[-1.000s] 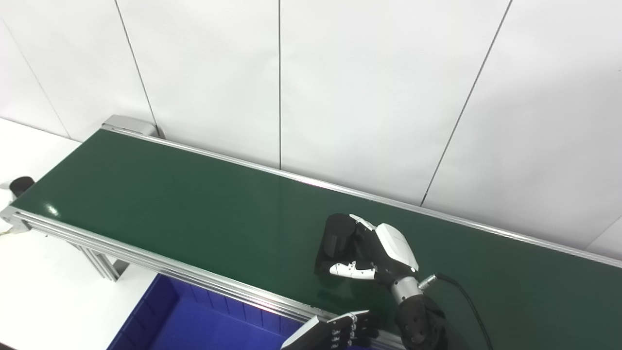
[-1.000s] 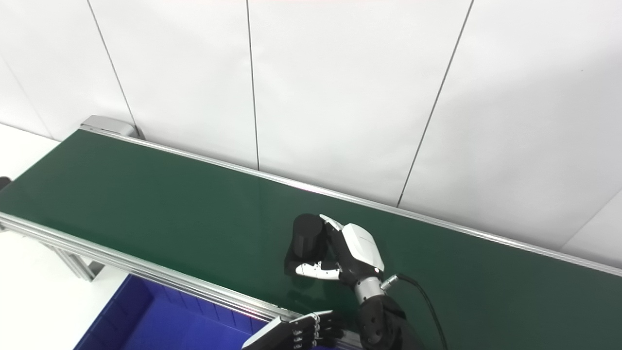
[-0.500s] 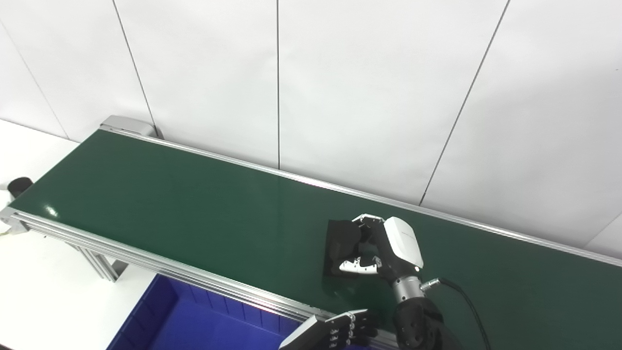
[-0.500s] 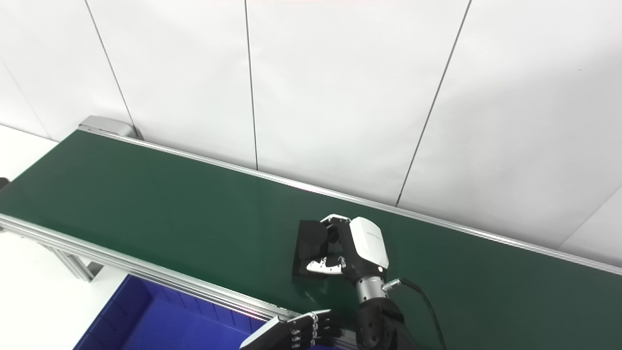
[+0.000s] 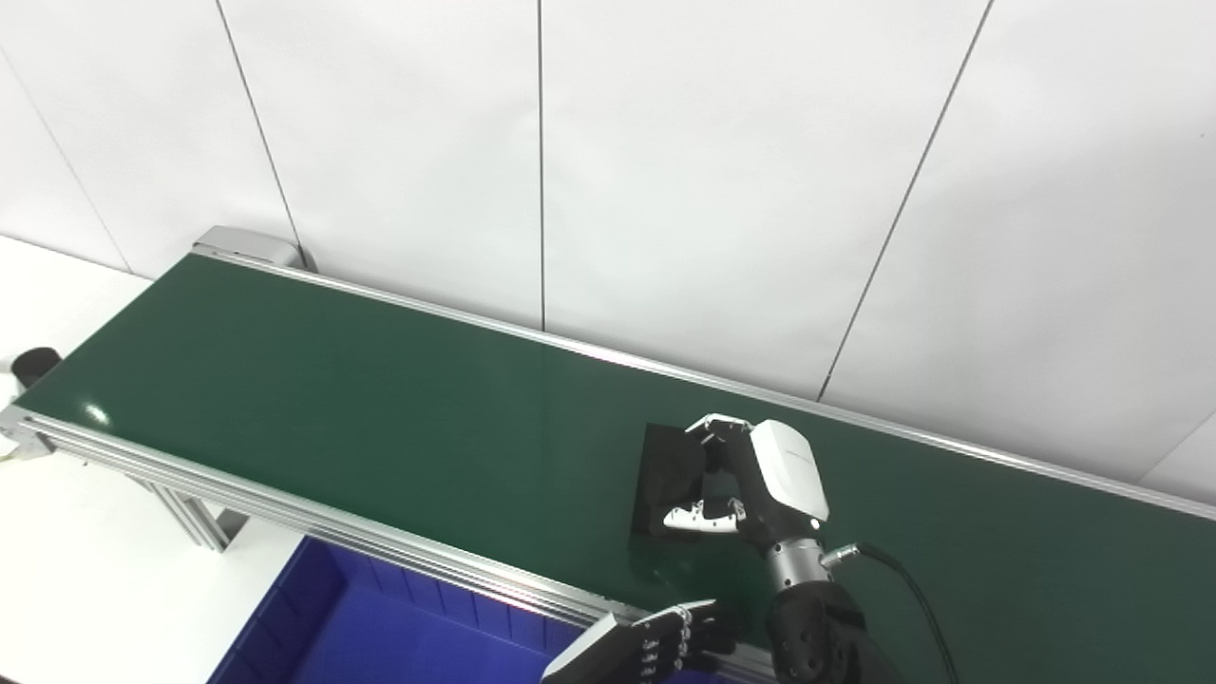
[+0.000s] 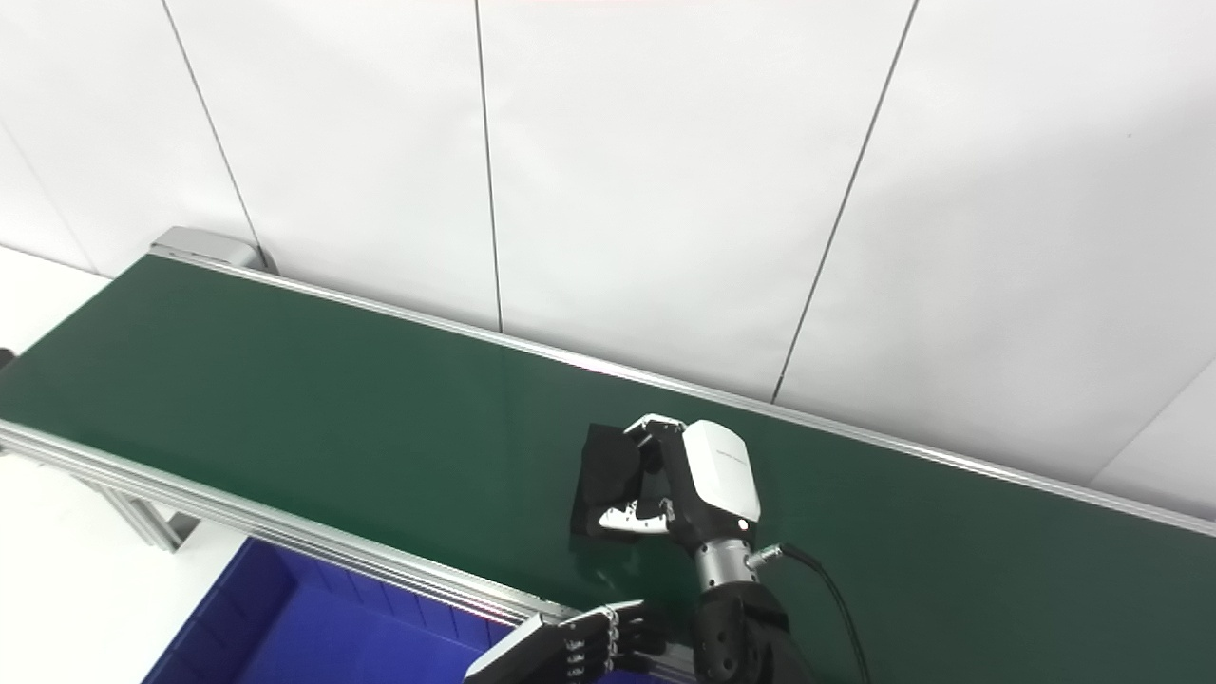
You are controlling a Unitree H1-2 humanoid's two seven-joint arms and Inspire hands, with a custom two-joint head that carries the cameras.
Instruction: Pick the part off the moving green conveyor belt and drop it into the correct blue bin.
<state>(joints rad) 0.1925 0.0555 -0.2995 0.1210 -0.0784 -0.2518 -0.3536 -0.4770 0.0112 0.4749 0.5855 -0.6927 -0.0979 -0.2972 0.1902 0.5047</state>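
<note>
In the left eye view, my right hand (image 5: 750, 480) is out over the green conveyor belt (image 5: 380, 408). My fingers (image 5: 714, 429) curl around the top of the black part (image 5: 671, 475) and my thumb presses on its near side, so my hand is closed on it. The part looks tipped up in my hold, with its low edge down at the belt. I cannot tell if it is lifted clear or touching. My left hand (image 5: 655, 648) is low at the picture's bottom edge, just at the belt's near rail. It holds nothing. Its fingers look bent, but I cannot tell how far.

The part looks like hard, dark plastic. I think it is stiff and light, and maybe a bit smooth. So I should squeeze it on two sides across from each other and keep it snug.

In the right eye view, the part (image 6: 608, 475) sits near the middle of the belt's width, in front of my right hand (image 6: 698, 484). The blue bin (image 6: 285, 627) is below the belt's near edge, off to the left of my hands. The bit of its inside that I can see is bare. The rest is cut off by the picture's edge.
</note>
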